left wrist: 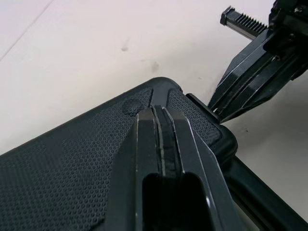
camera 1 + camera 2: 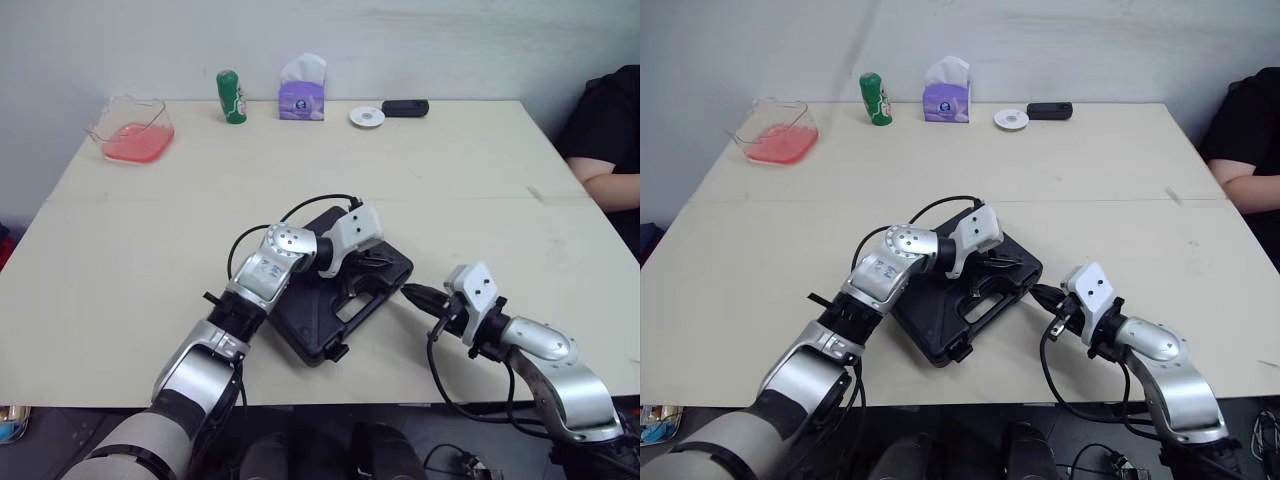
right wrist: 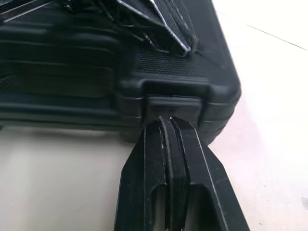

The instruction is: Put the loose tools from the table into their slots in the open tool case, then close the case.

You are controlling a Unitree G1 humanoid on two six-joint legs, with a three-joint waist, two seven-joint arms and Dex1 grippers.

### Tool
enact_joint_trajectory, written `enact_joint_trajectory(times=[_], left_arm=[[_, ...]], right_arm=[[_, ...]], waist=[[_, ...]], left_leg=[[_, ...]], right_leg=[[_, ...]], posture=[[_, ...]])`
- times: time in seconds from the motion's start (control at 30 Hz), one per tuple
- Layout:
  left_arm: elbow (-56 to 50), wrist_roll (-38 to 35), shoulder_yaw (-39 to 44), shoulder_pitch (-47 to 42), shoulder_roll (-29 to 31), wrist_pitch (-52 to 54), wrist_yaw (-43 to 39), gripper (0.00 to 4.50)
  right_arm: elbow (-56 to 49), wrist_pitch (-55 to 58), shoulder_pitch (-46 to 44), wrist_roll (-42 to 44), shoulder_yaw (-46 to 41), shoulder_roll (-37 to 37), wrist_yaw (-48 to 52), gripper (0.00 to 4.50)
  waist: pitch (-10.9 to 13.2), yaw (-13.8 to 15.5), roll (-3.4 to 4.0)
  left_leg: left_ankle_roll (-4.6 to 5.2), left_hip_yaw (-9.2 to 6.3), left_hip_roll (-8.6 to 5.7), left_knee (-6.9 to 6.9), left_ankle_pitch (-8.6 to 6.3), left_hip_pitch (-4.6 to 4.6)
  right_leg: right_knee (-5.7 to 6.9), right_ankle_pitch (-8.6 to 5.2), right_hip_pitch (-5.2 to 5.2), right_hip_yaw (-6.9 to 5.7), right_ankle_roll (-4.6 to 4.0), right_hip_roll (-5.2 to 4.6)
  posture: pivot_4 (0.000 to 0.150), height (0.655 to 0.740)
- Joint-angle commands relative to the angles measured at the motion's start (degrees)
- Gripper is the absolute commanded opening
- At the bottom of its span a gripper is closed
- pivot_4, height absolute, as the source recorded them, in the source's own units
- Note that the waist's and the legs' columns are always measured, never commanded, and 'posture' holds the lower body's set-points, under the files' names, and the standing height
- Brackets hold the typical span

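Observation:
The black tool case lies near the table's front edge with its lid down. My left gripper is shut, its fingertips pressing on the textured lid near the corner on my right side. My right gripper is shut too, and its tip touches the latch on the case's side wall. The left wrist view shows the right gripper's fingers just beyond that corner. I see no loose tools on the table.
Along the far edge stand a clear container with pink contents, a green can, a purple tissue box, a white disc and a small black device. A person's arm rests at the far right.

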Motion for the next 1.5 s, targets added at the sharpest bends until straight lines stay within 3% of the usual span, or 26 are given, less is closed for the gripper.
enact_joint_trajectory(times=[0.03,0.23,0.47,0.63,0.77,0.97,1.07,1.23,1.5], left_arm=[[-3.28,-1.33,1.43,0.91,2.22,-0.94,-2.51,0.04],[-19.14,-10.21,6.07,4.96,9.22,-3.09,-12.67,0.04],[-29.12,-16.09,9.03,16.44,18.64,-6.56,-20.70,0.04],[-33.44,-14.84,9.80,22.97,23.43,-4.03,-18.15,0.04],[-35.09,-13.34,8.43,25.85,23.73,-1.03,-13.78,0.04],[-32.55,-8.26,2.85,27.30,23.61,2.36,-9.69,0.04],[-31.74,-5.45,-0.58,28.48,26.58,1.83,-11.25,0.04],[-30.98,-4.95,-0.98,30.46,28.97,3.31,-9.66,0.04],[-29.52,-5.27,-0.41,30.99,29.79,3.03,-8.74,0.04]], right_arm=[[-4.16,0.51,1.89,2.88,-3.32,-1.94,1.44,0.00],[-10.03,1.73,6.86,6.35,-2.34,-4.97,5.60,0.00],[-13.82,-0.30,9.47,5.13,4.73,-4.97,8.71,0.00],[-14.79,-1.38,9.79,4.32,10.51,-4.37,10.17,0.00],[-11.76,-5.42,11.13,2.10,13.37,-4.32,11.64,0.00],[-3.36,-14.66,12.59,-0.85,15.78,-2.77,13.88,0.00],[3.65,-20.87,12.00,-2.64,17.22,-0.79,15.15,0.00],[13.02,-27.96,8.91,-4.67,18.98,2.48,16.45,0.00],[19.34,-31.32,3.19,-7.05,21.79,7.32,15.48,0.00]], waist=[[0.12,0.25,0.12],[0.24,0.79,0.13],[0.45,1.28,0.15],[0.53,1.30,0.15],[0.55,1.35,0.16],[0.54,1.27,0.16],[0.47,1.25,0.13],[-0.01,0.54,0.10],[-0.55,-0.33,0.06]], left_leg=[[0.00,0.00,-0.01,0.00,0.00,-0.07],[0.03,-0.01,-0.07,0.10,0.22,-1.15],[0.06,0.01,-0.06,0.12,0.23,-1.10],[0.09,-0.08,-0.09,0.21,0.23,-1.07],[0.10,-0.09,-0.15,0.18,0.23,-1.06],[0.20,-0.06,-0.32,0.18,0.22,-0.94],[0.21,-0.06,-0.31,0.17,0.23,-0.82],[0.02,-0.01,-0.01,-0.17,-0.10,0.25],[-0.42,-0.05,0.14,-0.46,-0.28,1.06]], right_leg=[[-0.02,0.00,-0.05,-0.02,0.00,0.01],[0.20,0.03,-0.98,-0.16,0.03,0.13],[0.08,0.08,-0.89,0.03,0.12,0.71],[-0.03,0.09,-0.87,0.06,0.11,0.20],[-0.02,0.09,-0.86,0.02,0.10,0.14],[-0.02,0.12,-0.71,0.00,0.15,0.03],[0.02,0.12,-0.64,0.02,0.15,0.01],[-0.19,-0.05,0.51,0.03,-0.05,0.09],[-0.15,-0.17,0.91,0.05,-0.28,0.11]], posture=[[0.150,0.7400],[0.150,0.7400],[0.150,0.7400],[0.150,0.7400],[0.150,0.7400],[0.150,0.7400],[0.150,0.7400],[0.150,0.7400],[0.150,0.7400]])
